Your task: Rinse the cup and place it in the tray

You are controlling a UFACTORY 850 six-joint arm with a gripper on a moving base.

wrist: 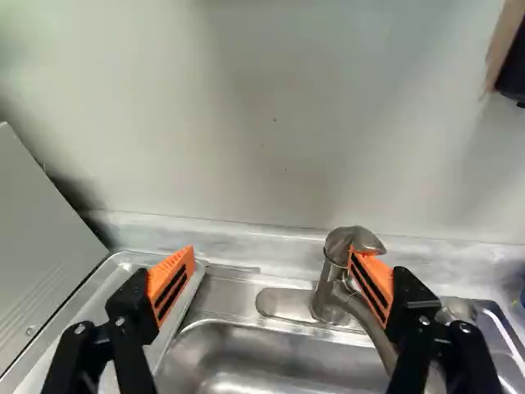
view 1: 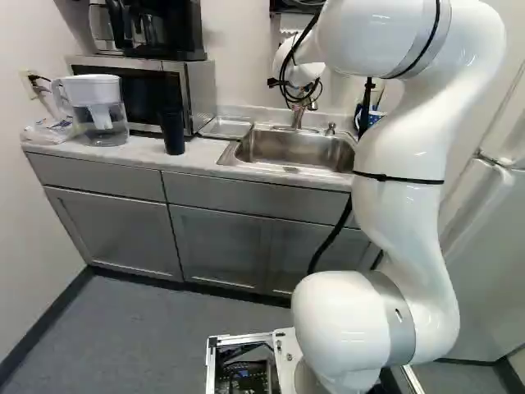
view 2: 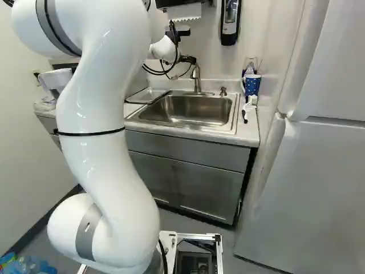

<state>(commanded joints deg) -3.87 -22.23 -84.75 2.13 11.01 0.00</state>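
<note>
Cup (view 1: 171, 130): dark, upright on the counter (view 1: 107, 151), just beside the microwave's (view 1: 200, 90) right front corner, near the counter's front edge in the left base view. Taken as the task's cup; a blue dotted mug (view 2: 252, 84) stands at the counter's right end, beyond the sink (view 2: 235, 111).

Gripper (wrist: 272, 258): spread wide, nothing pinched. One finger is by the rim of the tray (view 1: 225, 127), the other overlaps the faucet (wrist: 326, 300) in the wrist view; contact there, cannot tell.

Step in hand, my reading: working the faucet's lever (wrist: 366, 240) with one finger, ahead of fetching the cup. To do it well: set the pad squarely against the lever, push slowly and only as far as its travel, let the spout stay put. Keep the other finger high of the tray's rim, or the tray may get dragged along the sink's back left corner. A modest stream is enough; a hard one would splash and could tug the cup later.

For the cup afterwards: come in low and level from the sink side, clear of the microwave, squeeze gently. Tall and narrow; likely tips if nudged.
</note>
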